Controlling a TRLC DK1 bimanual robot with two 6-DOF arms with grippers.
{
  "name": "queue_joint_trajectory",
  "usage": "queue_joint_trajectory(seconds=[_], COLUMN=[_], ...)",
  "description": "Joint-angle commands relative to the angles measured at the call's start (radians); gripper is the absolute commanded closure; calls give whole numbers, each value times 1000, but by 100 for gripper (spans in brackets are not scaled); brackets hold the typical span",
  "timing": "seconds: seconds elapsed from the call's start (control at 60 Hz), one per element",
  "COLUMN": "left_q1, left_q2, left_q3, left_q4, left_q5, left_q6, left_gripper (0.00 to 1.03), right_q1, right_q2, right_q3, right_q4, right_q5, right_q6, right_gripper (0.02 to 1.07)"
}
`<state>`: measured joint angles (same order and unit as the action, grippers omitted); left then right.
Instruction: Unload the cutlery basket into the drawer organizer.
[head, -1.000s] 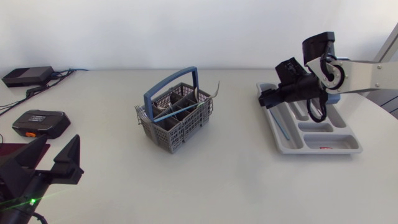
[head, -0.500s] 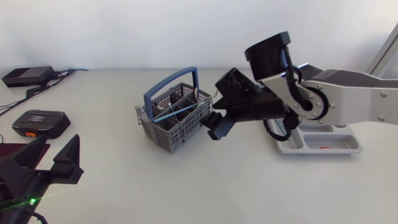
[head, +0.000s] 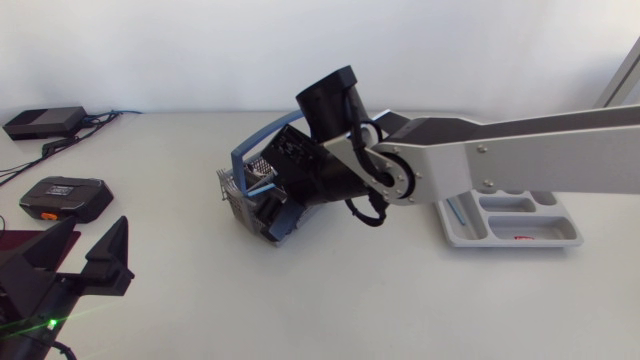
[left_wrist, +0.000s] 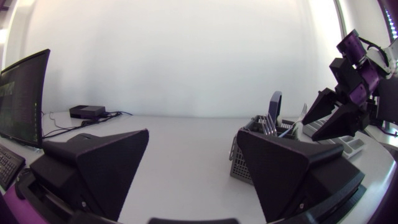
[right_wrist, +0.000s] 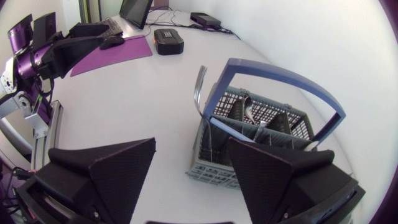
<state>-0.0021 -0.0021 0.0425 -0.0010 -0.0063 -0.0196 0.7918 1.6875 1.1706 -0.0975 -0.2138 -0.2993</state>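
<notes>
1. Two pincers in view, both with fingers wide apart and nothing held.
2. My right pincer hangs over the cutlery basket, one finger to each side of the basket's near corner in the right wrist view. I cannot tell whether either finger touches the rim.
3. From the head view, my right arm comes in from the right edge and reaches past the middle, covering most of the basket.
4. My left pincer is held above the near left of the table, well apart from the basket.
5. One basket: grey mesh walls with a blue hoop handle, upright near the middle of the table.
6. In the basket I count one fork, leaning out over the rim with its tines up, and one spoon. The remaining pieces are too tangled to count.
7. One drawer organizer, light grey, at the right of the table and well apart from the basket. One thin blue item lies in a long compartment.
8. One red mark in the organizer's near compartment, too small to read.
9. Two black devices at the far left of the table: a flat box with cables, and a case with orange trim.
</notes>
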Motion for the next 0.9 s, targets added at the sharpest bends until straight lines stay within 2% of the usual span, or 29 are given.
queue_joint_trajectory(seconds=[0.0, 0.217, 0.317, 0.433, 0.667, 0.883], left_q1=[5, 5, 8, 8, 8, 21], left_q2=[-9, -10, -12, -10, -10, -10], left_q3=[-41, -41, -39, -41, -32, -12], left_q4=[-7, -8, -7, -7, -10, -28], left_q5=[-12, -12, -12, -12, -12, -12], left_q6=[-9, -8, -8, -8, -5, 0], left_gripper=[5, 5, 5, 5, 6, 8], right_q1=[15, 21, 32, 38, 49, 66], right_q2=[51, 159, 196, 227, 284, 290], right_q3=[37, 109, 139, 169, 233, 248], right_q4=[39, 62, 65, 78, 82, 79], right_q5=[-2, 8, 19, 34, 39, 65], right_q6=[-12, -26, -40, -49, -52, -52], right_gripper=[23, 23, 30, 31, 48, 57])
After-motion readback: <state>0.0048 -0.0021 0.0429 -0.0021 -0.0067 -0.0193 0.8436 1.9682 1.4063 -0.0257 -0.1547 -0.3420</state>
